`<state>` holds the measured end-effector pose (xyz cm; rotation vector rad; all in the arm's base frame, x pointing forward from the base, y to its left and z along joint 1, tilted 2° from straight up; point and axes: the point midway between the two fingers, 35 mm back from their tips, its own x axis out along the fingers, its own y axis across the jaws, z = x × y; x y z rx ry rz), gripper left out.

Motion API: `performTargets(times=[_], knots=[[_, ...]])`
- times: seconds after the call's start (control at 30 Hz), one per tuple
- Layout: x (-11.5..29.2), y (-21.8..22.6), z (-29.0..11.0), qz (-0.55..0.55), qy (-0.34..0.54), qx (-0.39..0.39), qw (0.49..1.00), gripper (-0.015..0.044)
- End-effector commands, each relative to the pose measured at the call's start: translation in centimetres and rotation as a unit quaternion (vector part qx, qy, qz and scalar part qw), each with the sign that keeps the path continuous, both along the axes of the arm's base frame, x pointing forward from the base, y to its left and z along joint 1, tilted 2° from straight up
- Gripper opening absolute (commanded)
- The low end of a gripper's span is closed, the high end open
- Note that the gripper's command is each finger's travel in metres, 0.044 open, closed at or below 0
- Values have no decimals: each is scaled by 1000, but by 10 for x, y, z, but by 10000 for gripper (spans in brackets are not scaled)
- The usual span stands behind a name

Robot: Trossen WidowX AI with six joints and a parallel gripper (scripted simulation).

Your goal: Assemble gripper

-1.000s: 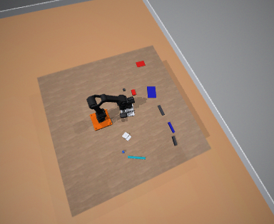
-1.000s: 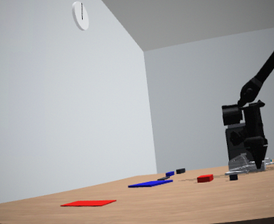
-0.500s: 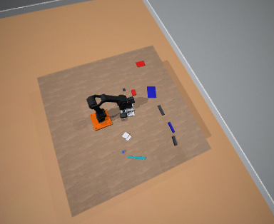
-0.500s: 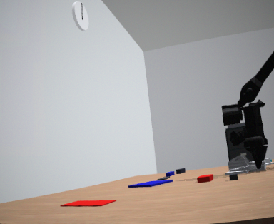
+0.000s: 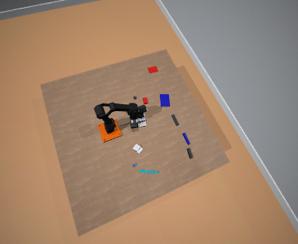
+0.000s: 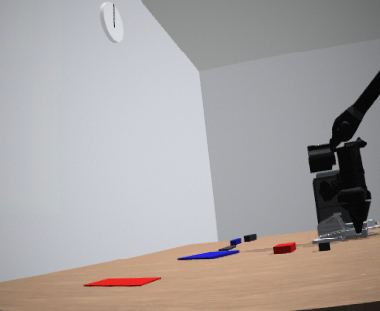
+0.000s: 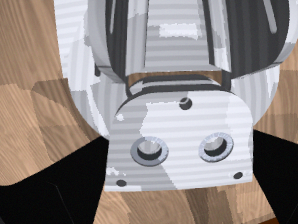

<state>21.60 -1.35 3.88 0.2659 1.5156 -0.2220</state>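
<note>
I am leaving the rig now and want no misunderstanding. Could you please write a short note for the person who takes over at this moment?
Gripper: shut on the white plate with two ringed holes, apparently the housing plate.
Place: plate at the near end of the grey-and-white assembly. A small white piece lies apart; I cannot tell what it is.
Done: plate gripped. Jaws on pins, gear mesh and plate seating cannot be confirmed.
Left: check these, seat the plate level if needed, release, withdraw.
</note>
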Motion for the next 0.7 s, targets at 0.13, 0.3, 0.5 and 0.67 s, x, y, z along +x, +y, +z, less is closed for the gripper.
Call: performTargets(times=[0.13,0.3,0.5,0.67], knots=[[1,0,-2,-1,-2,-1,1000,351],[1,0,-2,-1,-2,-1,1000,351],[1,0,-4,-1,-2,-1,1000,351],[1,0,-4,-1,-2,-1,1000,351]])
